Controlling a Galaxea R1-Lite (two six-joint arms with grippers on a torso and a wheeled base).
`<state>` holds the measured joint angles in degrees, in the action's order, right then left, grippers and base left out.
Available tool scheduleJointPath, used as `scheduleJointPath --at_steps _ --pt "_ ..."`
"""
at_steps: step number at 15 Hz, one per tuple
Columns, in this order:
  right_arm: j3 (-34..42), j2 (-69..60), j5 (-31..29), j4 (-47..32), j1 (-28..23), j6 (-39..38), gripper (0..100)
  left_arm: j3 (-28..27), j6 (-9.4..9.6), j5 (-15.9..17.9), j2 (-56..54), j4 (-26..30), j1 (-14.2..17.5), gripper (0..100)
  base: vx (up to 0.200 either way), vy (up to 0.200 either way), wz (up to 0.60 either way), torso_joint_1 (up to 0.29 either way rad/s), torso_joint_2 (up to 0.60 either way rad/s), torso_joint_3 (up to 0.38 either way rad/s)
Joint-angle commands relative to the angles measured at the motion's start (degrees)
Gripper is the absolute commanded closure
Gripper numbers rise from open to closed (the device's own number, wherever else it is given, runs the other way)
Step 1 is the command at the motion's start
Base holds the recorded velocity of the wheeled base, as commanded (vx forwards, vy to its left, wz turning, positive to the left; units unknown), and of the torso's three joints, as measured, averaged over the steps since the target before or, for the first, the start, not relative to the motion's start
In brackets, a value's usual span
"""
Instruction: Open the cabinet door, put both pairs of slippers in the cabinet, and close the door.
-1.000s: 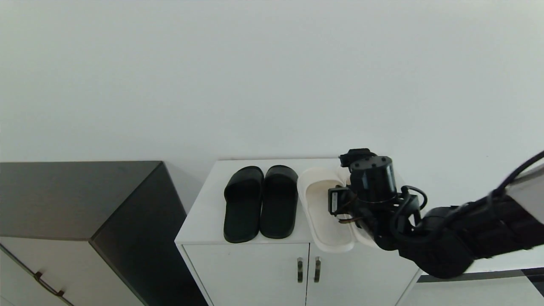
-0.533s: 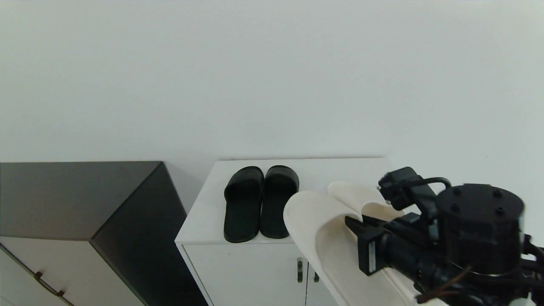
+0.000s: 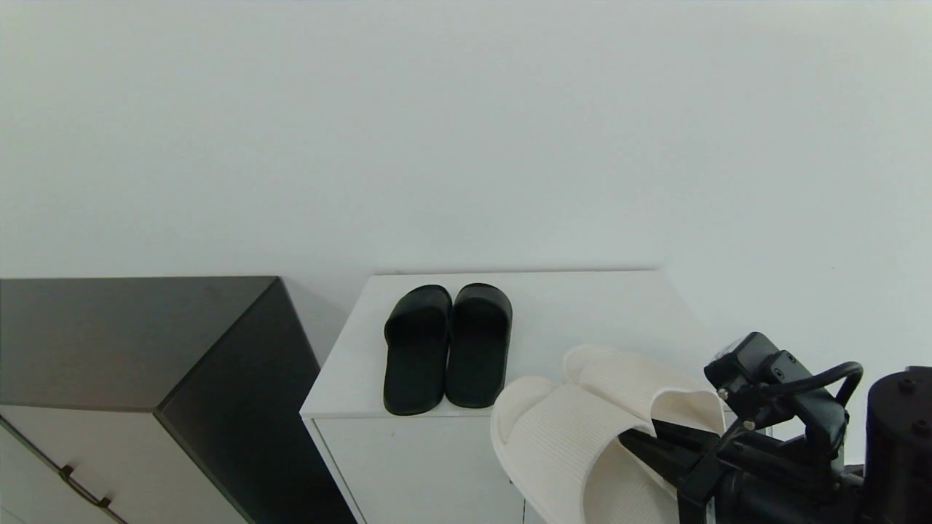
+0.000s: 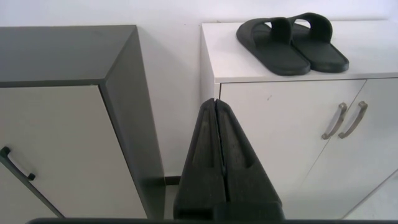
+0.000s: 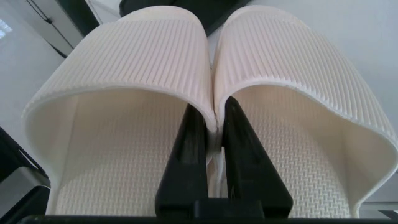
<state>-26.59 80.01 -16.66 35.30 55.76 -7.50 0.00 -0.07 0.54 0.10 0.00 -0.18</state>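
White pair of slippers (image 3: 582, 429) held clear of any surface, side by side with straps up, in front of and toward the right of the white cabinet (image 3: 582, 306), low in the head view and covering part of its front edge. Pinched by the right gripper (image 5: 213, 121), fingers clamped on the two touching inner strap edges, one finger inside each slipper. Black pair of slippers (image 3: 446, 346) resting on the cabinet top, left of centre, side by side and touching, heels near the front edge, toes toward the wall (image 3: 466, 131). Both cabinet doors (image 4: 292, 124) shut, two metal handles (image 4: 346, 120) just beside each other at the middle seam. Left gripper (image 4: 216, 112) low in front of the furniture, fingers pressed flat together, grasping nothing, pointed at the gap between the white cabinet and a dark-topped cabinet (image 3: 131, 327) to its left. Pale front with a dark handle (image 4: 17, 165) on that darker unit's near side.
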Motion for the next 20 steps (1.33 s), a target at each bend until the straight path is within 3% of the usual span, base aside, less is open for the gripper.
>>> scheduleJointPath --at_steps 1,8,11,17,20 --pt "0.31 -0.29 0.05 0.03 0.05 0.03 100 0.0 -0.01 -0.01 0.08 0.0 0.01 100 0.0 0.0 0.0 0.0 0.0 0.0" --pt "1.71 0.06 0.49 0.2 -0.3 0.64 100 0.0 -0.01 -0.01 0.08 0.0 0.01 100 0.0 0.0 0.0 0.0 0.0 0.0" --pt "1.98 0.06 4.71 0.38 -0.92 0.55 100 0.0 -0.54 -0.01 0.08 0.0 0.01 100 -0.2 0.0 0.0 0.007 0.0 -0.002" --pt "2.24 1.47 4.8 0.64 -1.44 0.73 100 0.0 -0.37 -0.01 0.08 -0.09 0.01 100 -0.2 0.0 0.0 -0.001 0.0 0.001" --pt "2.59 1.64 4.8 0.64 -1.44 0.64 100 0.0 -0.37 -0.01 0.08 0.0 0.01 100 0.0 0.0 0.0 0.0 0.0 0.0"
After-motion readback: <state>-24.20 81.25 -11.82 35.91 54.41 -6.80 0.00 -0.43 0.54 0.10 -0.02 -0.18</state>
